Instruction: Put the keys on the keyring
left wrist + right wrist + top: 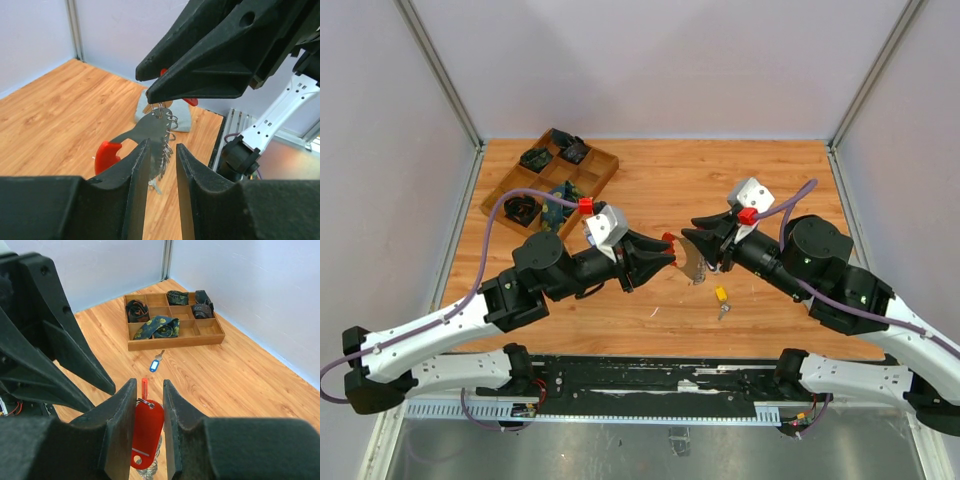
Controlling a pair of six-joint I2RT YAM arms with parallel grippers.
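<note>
Now your right fingers (120,430) pinch the keyring (150,132), your left fingers (137,190) parted beside it, 1 yellow key (720,294) on the counter (650,170).

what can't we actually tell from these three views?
- Top external: the keyring is too small to see whether any key is threaded on it.
- Left wrist: the left end effector fingers cover the keyring's lower edge; whether they grip it is unclear.
- Right wrist: the right end effector flanks the red tag; the coil below runs off the bottom edge.
- Yellow key, top external: too small for detail.
</note>
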